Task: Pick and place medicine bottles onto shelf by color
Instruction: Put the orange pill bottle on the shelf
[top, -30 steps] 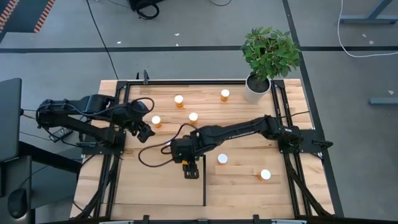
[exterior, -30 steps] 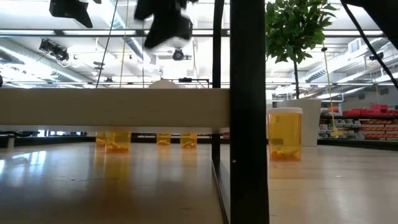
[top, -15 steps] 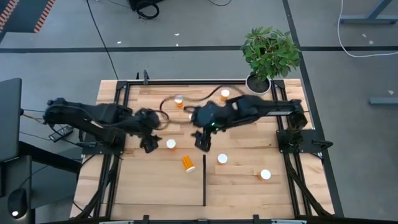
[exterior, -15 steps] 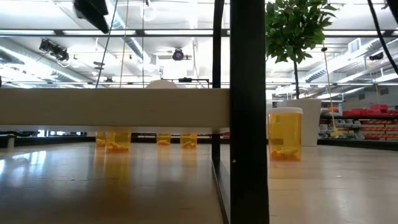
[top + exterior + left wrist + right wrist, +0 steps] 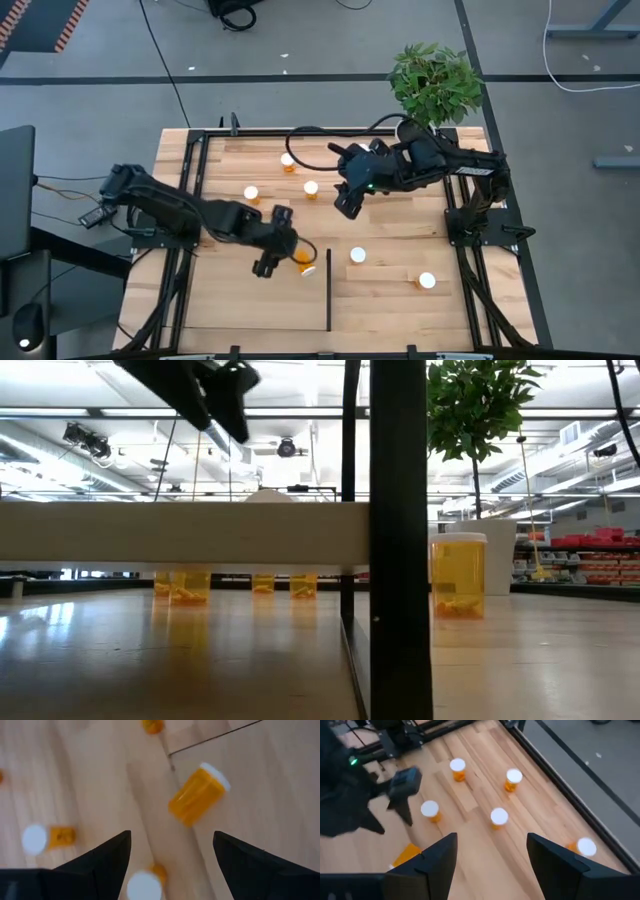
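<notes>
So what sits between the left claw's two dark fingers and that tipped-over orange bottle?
Only bare pale wood, in the left wrist view: the open left gripper hovers above the lying bottle.

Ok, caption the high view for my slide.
Left tool open beside a tipped-over medicine bottle near the shelf edge; right tool open, hovering mid-table.

Probably a large industrial hall: grey concrete floor (image 5: 300,40), exposed ceiling lights (image 5: 80,435), distant red racks (image 5: 590,555).

No legible text, labels (none anywhere)
</notes>
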Controlling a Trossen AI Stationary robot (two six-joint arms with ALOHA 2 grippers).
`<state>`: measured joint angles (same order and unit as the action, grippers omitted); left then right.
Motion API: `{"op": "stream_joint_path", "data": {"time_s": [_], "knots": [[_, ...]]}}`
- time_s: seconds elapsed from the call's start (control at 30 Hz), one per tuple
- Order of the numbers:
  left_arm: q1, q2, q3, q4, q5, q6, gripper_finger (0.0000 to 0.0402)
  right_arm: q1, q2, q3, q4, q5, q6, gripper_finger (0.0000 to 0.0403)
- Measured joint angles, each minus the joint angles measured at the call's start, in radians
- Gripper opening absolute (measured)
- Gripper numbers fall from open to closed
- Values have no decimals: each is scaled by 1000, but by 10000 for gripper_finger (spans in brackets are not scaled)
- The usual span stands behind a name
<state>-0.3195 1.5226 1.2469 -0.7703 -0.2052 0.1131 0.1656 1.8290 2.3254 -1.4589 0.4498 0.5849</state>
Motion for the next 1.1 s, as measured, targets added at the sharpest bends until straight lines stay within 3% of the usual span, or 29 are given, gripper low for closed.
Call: {"op": "stream_joint_path", "data": {"time_s": [0.17, 0.33, 0.93, 1.1], "knots": [[-5, 104, 0, 54, 2, 25, 291, 15, 8, -23, -8, 4, 93, 245], [-11, 176, 0, 54, 72, 112, 291, 55, 9, -58, -11, 3, 195, 245], [-17, 282, 0, 134, 113, 187, 290, 188, 9, -76, -18, 25, 280, 245], [-18, 286, 0, 137, 113, 147, 268, 205, 9, -76, -20, 28, 287, 244]]}}
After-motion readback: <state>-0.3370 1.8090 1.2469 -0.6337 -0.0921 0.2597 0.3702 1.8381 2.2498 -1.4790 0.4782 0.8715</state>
